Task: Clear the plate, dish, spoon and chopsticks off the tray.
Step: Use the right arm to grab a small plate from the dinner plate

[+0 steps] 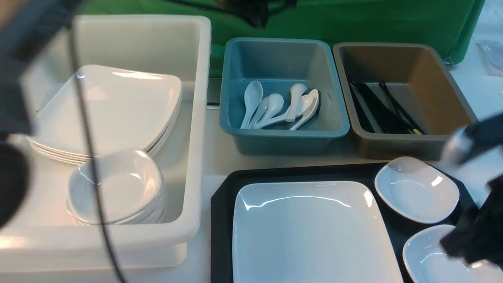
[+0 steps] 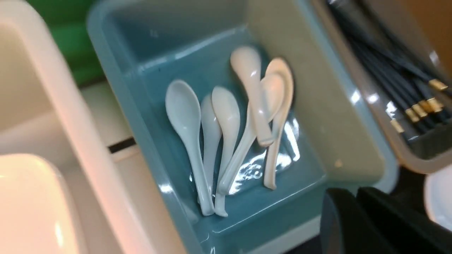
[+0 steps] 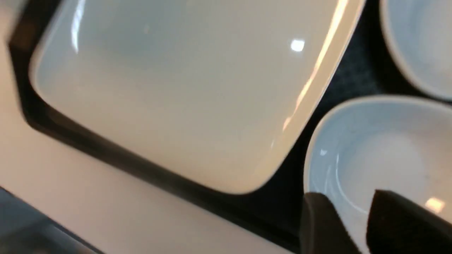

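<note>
Green backdrop, spoons in blue bin (image 1: 284,141), left tool (image 2: 344,215) shut, right tool (image 3: 348,222) apart

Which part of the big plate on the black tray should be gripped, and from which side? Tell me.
Probably best: pinch the rim of the large plate on the side facing the small dishes, one finger above, one below. That rim curves up, and a dark strip of tray shows beside it; the glossy flat middle offers nothing to pinch.
</note>
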Available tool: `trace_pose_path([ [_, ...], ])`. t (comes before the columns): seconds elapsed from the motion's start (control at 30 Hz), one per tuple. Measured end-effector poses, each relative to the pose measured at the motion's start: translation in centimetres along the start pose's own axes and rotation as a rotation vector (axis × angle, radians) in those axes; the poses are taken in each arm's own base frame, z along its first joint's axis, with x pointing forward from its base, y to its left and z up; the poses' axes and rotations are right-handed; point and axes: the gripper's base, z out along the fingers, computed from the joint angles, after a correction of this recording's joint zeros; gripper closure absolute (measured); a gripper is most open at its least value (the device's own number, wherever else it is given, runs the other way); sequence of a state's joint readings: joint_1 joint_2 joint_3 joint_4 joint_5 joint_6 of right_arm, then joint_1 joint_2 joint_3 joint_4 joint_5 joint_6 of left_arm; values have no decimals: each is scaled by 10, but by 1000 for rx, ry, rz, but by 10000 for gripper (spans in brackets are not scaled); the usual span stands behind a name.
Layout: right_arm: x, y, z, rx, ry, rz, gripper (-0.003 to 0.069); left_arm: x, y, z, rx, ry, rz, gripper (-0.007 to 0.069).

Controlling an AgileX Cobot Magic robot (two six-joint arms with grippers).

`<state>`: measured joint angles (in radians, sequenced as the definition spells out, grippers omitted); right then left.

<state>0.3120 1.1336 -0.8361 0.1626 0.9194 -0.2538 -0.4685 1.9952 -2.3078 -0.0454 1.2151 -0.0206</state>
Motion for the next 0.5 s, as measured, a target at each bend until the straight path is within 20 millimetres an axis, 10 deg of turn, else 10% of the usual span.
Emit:
trace_pose_path([
  [0.27, 16, -1, 82, 70, 167, -59, 116, 66, 10, -93, -130, 51, 33, 612],
  [0.5, 14, -8, 108, 99, 250, -63, 103, 137, 12, -130, -138, 14, -29, 612],
])
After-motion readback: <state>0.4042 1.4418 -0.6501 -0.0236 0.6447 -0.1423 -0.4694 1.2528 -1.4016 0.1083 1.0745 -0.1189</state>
